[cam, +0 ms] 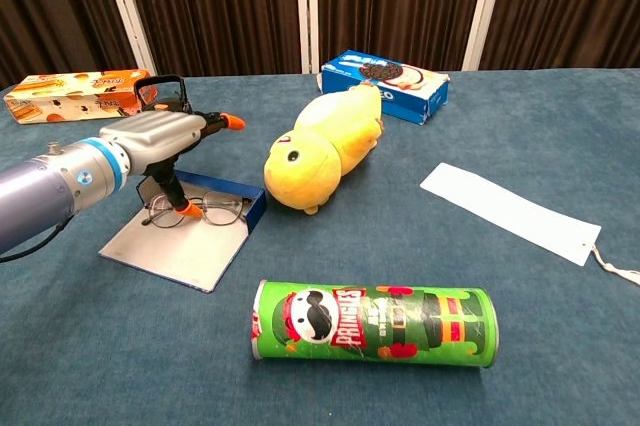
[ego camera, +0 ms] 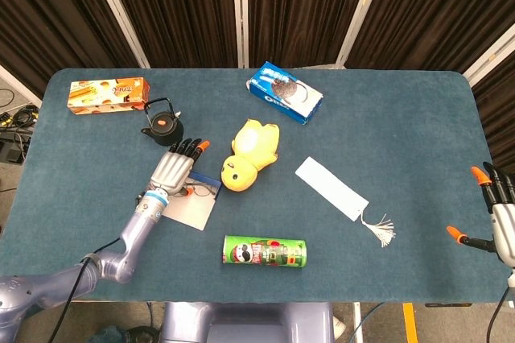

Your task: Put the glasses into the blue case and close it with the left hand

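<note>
The blue case (cam: 253, 210) lies open on the table left of centre, its grey lid (cam: 172, 250) flat toward the front. Thin wire glasses (cam: 212, 209) rest in the case. My left hand (cam: 160, 138) hovers over the case's left part with its fingers stretched out toward the right. Its orange thumb tip is down at the left lens, touching the frame. From the head view, the left hand (ego camera: 175, 167) covers only the back part of the case (ego camera: 193, 212), and only a bit of the glasses (ego camera: 198, 192) shows. My right hand (ego camera: 497, 218) is at the table's far right edge, fingers apart, holding nothing.
A yellow duck plush (ego camera: 251, 152) lies just right of the case. A green Pringles can (ego camera: 264, 252) lies in front, a black teapot (ego camera: 162, 123) behind the hand. An Oreo box (ego camera: 284, 92), an orange biscuit box (ego camera: 105, 95) and a white bookmark (ego camera: 331, 188) are further off.
</note>
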